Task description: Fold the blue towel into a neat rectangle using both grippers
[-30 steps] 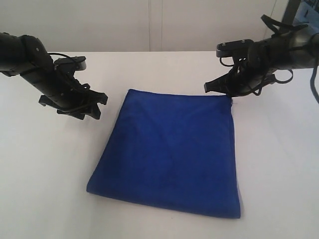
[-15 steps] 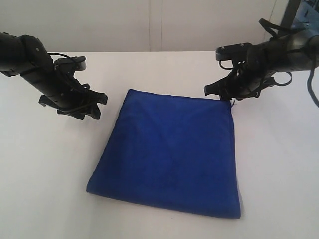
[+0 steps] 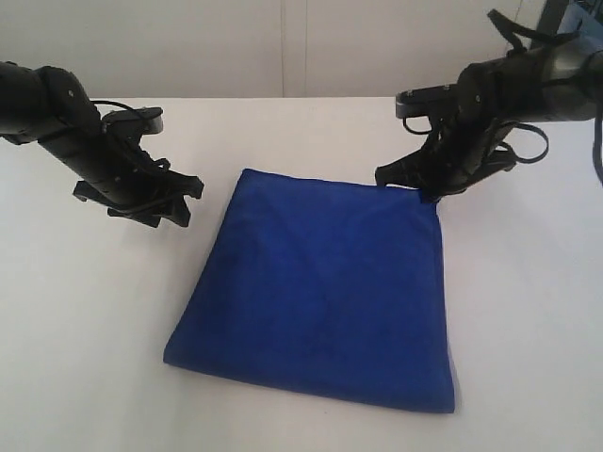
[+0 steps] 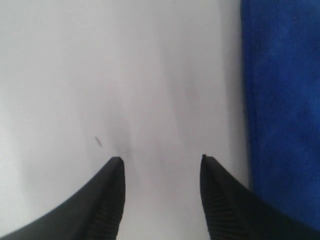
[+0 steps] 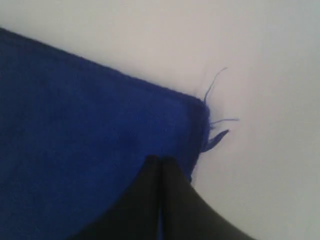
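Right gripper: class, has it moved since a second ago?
Yes. The right gripper has shifted slightly left along the blue towel's far edge.

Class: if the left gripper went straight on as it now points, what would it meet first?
Probably the bare white tabletop; the open jaws of the left gripper frame only table, the deep-blue cloth towel lying aside.

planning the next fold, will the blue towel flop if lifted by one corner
Probably floppy: the blue towel lies limp and flat, so it should drape. Likely light, being thin cloth. Its fuzzy nap should resist slipping.
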### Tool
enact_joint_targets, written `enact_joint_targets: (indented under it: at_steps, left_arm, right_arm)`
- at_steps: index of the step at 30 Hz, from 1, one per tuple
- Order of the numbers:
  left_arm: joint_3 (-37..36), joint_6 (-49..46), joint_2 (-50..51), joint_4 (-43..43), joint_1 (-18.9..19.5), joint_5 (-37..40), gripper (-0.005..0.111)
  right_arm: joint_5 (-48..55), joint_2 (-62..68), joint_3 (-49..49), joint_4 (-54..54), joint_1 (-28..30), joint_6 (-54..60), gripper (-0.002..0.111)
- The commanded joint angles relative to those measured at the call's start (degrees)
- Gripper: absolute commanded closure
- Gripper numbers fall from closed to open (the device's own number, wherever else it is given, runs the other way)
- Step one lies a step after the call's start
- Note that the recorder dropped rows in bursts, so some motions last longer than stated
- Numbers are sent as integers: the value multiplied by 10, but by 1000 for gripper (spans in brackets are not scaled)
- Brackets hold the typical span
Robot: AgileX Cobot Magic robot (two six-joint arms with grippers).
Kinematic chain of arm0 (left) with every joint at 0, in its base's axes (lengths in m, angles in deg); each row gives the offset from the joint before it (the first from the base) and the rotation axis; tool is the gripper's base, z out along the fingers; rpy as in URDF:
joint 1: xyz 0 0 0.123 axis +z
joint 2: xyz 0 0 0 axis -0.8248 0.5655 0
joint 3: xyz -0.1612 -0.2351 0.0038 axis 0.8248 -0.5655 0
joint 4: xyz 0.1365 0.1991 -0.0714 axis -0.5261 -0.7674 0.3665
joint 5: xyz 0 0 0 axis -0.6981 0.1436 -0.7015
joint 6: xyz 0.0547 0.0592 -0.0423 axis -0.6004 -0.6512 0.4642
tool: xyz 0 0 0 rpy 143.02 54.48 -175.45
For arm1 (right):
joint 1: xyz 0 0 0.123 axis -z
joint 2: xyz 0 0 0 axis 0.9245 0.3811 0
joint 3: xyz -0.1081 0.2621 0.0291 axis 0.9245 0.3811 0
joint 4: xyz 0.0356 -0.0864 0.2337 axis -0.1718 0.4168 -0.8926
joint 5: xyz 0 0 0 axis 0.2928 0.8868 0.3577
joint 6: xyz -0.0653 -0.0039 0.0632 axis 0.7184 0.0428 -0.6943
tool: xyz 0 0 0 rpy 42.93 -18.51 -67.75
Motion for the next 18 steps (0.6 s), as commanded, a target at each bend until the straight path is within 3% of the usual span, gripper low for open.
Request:
enact_joint_targets:
  at_steps: [1, 18]
  left_arm:
    - [0, -1, -2, 6, -2, 10, 55]
    - [0, -43, -39, 25, -2, -4, 56]
  right_arm:
    - [33, 30, 1, -2, -5, 32, 108]
    - [48, -4, 0, 20, -5, 26, 108]
